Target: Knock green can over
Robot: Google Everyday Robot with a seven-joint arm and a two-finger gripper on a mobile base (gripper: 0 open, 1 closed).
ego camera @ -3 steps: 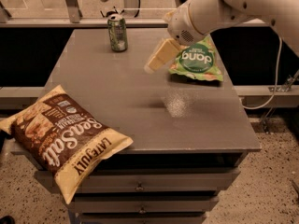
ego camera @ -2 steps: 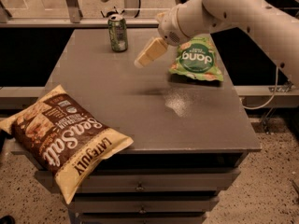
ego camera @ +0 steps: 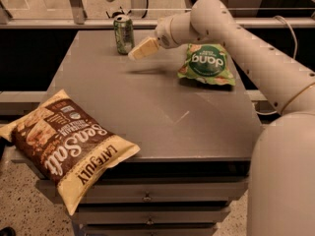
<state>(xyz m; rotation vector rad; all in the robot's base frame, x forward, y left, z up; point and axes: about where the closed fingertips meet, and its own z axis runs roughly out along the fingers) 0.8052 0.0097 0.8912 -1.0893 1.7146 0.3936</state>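
Note:
The green can (ego camera: 124, 34) stands upright near the far left edge of the grey table (ego camera: 147, 107). It is green with pale markings and a silver top. My gripper (ego camera: 134, 55) reaches in from the right on the white arm. Its cream fingers (ego camera: 143, 49) point left and down, and the tip is just right of the can's base, very close to it or touching it.
A green "dang" snack bag (ego camera: 206, 64) lies at the far right of the table, behind my arm. A large brown Sea Salt chip bag (ego camera: 64, 144) hangs over the front left corner. Drawers are below the tabletop. A rail runs behind the table.
My gripper has moved left across the table from beside the green snack bag to the can's right side. The can still stands upright.

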